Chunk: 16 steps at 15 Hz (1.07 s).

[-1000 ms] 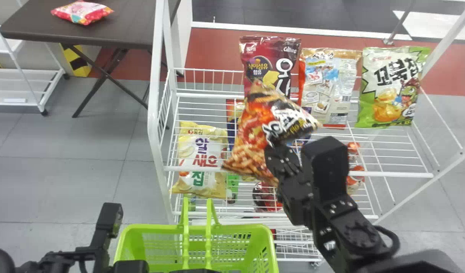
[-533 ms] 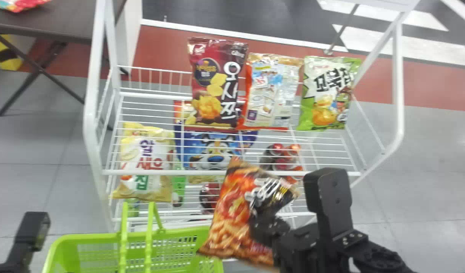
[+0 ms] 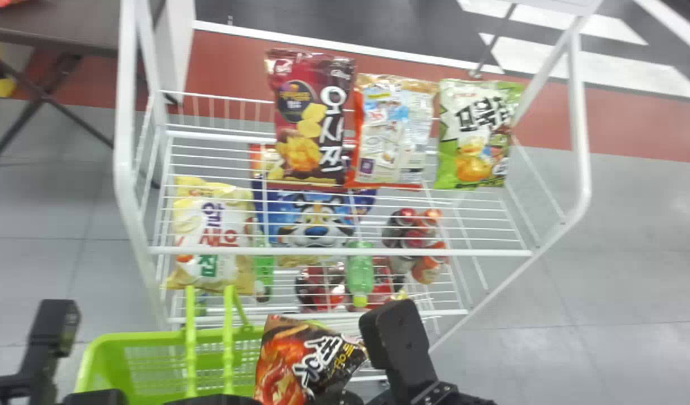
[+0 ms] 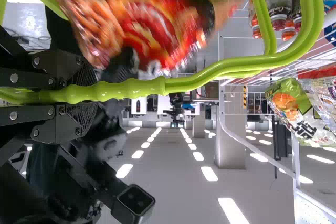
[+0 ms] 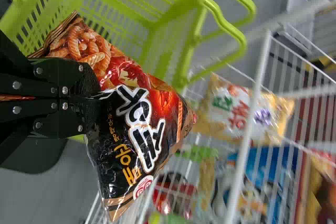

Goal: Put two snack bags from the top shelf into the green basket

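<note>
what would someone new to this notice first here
Probably the red and black snack bag pinched in the right tool, at the head view's bottom edge. Next comes the bright green basket at lower left. Beyond it, three colourful bags line the back of the white rack's top shelf.

Handles (image 3: 190, 349) split the basket (image 3: 136, 338)

The basket opens upward, with its wider gap left of the raised handles, a narrow slot between them. A snack bag (image 3: 283, 360) obstructs its right side; beyond, the shelf's front rail (image 3: 389, 252) bars the way.
</note>
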Motion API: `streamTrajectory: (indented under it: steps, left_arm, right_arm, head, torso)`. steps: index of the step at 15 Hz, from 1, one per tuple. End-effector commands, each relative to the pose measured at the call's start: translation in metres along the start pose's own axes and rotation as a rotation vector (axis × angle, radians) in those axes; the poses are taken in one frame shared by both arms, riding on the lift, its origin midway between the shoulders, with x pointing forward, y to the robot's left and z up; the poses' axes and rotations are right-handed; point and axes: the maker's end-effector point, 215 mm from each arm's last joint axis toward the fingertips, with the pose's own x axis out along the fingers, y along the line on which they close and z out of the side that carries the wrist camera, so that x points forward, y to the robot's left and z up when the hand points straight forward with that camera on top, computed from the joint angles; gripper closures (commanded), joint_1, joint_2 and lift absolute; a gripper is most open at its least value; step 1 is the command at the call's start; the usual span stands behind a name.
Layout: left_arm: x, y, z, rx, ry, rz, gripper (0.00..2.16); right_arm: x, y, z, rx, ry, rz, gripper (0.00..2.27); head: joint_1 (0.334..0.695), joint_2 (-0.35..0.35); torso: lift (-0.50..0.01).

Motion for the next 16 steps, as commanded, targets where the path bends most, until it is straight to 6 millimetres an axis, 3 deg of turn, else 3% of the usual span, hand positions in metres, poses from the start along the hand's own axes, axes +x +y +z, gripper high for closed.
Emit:
streamTrajectory:
  steps: [1,2,3,5,8,11,13,14,16]
  left_arm:
    - [-0.001,-0.001,-0.001,-0.001,0.002,-0.003,2.14]
    - [-0.001,-0.002,-0.001,-0.001,0.002,-0.005,2.14]
    - [-0.002,-0.002,0.000,-0.002,-0.001,-0.006,2.14]
    - [-0.004,0.000,0.000,-0.007,-0.004,-0.005,2.14]
    - [-0.003,0.000,0.000,-0.009,-0.004,-0.008,2.14]
    - [-0.003,0.001,-0.001,-0.012,-0.004,-0.007,2.14]
    - [-0.002,0.002,-0.002,-0.016,-0.003,-0.007,2.14]
    - [-0.001,0.002,-0.002,-0.016,-0.001,-0.006,2.14]
    - [0.000,0.003,-0.004,-0.017,0.003,-0.004,2.14]
  right_arm:
    - [0.027,0.024,-0.012,-0.049,0.053,0.042,1.77]
    - [0.036,0.023,-0.008,-0.074,0.033,0.040,0.40]
    - [0.042,0.017,0.001,-0.094,0.000,0.024,0.00]
    - [0.043,-0.001,0.032,-0.110,-0.122,-0.006,0.04]
    - [0.025,-0.026,0.084,-0.011,-0.340,0.036,0.07]
    - [-0.016,-0.104,0.141,0.052,-0.603,-0.093,0.07]
    - [-0.042,-0.158,0.160,0.081,-0.706,-0.187,0.07]
    - [-0.050,-0.185,0.166,0.091,-0.736,-0.229,0.06]
    - [-0.063,-0.228,0.179,0.107,-0.796,-0.288,0.05]
  head:
    - [0.695,-0.148]
    - [0.695,-0.115]
    - [0.695,-0.091]
    - [0.695,-0.054]
    - [0.695,-0.050]
    - [0.695,-0.086]
    - [0.695,-0.144]
    - [0.695,-0.211]
    - [0.695,-0.274]
  torso:
    - [0.000]
    - [0.000]
    - [0.000]
    - [0.000]
    - [0.000]
    - [0.000]
    - [0.000]
    - [0.000]
    - [0.000]
